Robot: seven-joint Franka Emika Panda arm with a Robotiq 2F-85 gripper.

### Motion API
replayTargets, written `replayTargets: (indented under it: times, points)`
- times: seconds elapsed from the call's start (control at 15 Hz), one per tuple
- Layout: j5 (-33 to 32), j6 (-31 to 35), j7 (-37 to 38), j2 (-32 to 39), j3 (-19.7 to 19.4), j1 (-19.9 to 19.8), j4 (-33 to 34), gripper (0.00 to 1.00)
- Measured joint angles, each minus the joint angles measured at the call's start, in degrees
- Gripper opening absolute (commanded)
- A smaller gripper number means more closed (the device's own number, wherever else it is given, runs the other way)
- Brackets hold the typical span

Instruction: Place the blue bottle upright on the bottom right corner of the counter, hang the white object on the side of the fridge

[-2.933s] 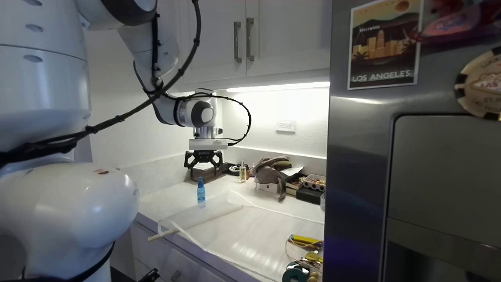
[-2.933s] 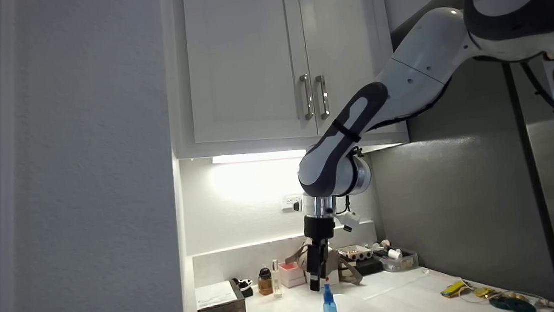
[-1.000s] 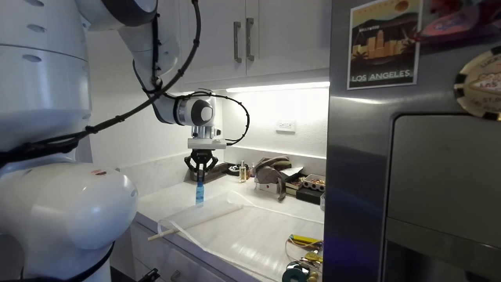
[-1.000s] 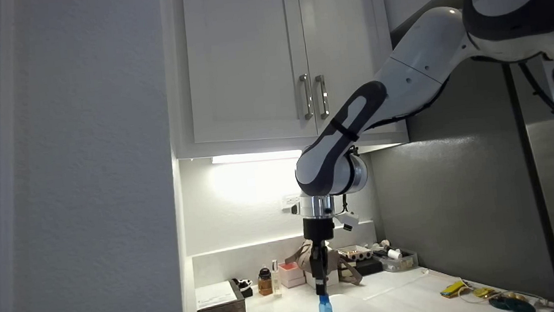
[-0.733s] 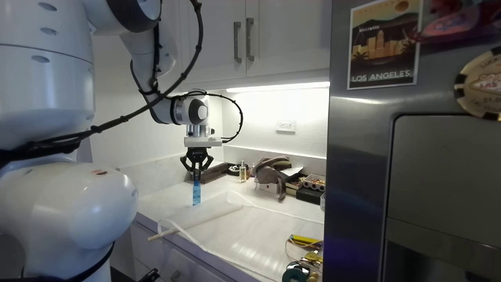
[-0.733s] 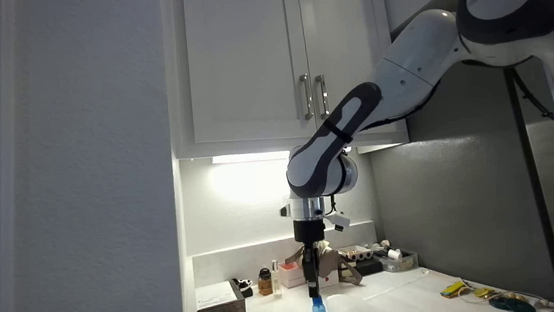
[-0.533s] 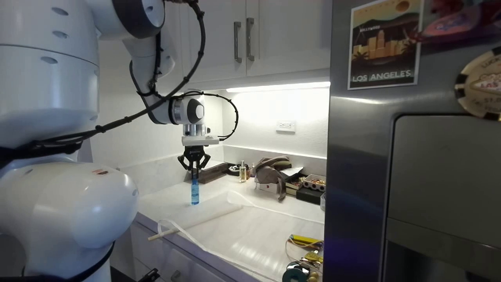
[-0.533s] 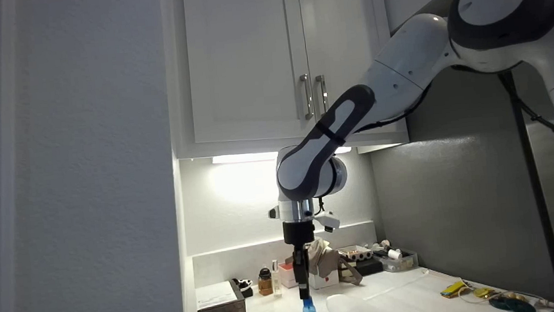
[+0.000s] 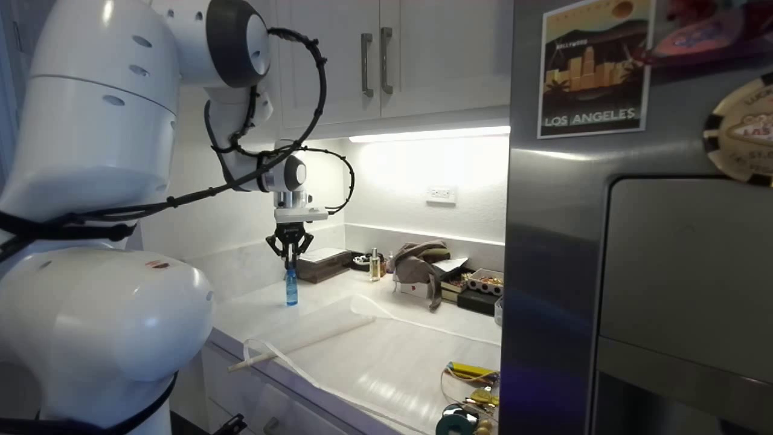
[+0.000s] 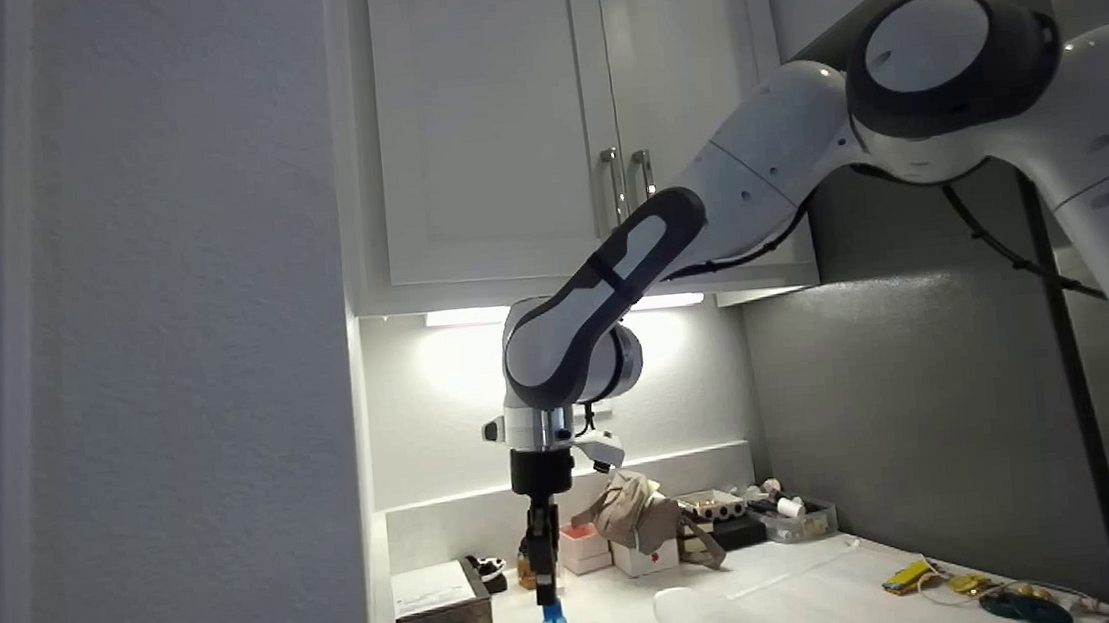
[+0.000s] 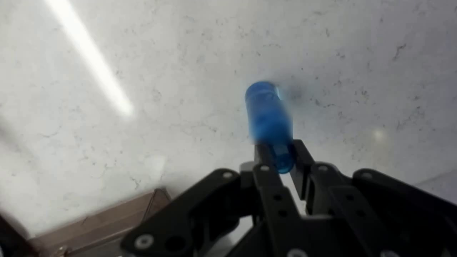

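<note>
The slender, translucent blue bottle was held nearly upright over the speckled white counter, its top pinched by the jaws of the gripper; contact below could not be told. It had been shifted away from the filmy white sheet. "LOS ANGELES" was printed on a poster on the steel fridge.
</note>
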Motion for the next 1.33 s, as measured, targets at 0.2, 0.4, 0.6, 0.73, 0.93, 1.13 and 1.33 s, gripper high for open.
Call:
replayTargets:
  times: [0.2,0.4,0.6,0.73,0.93,1.13,1.33]
  points:
    - [0.0,0.0,-0.3,2.8,1.3,0.0,3.6,0.05]
    - [-0.1,-0.1,-1.2,5.5,2.2,0.3,7.1,0.05]
    - [-1.0,-1.0,-1.2,7.8,2.5,1.1,10.4,0.05]
    - [-1.8,-2.0,-1.2,9.1,2.6,1.6,12.3,0.05]
    - [-3.5,-4.1,-1.2,10.6,2.6,2.5,15.0,0.05]
    - [-5.3,-6.5,-1.2,11.9,2.7,3.4,17.3,0.05]
    - [-6.4,-8.3,-1.2,13.1,2.7,4.3,19.5,0.05]
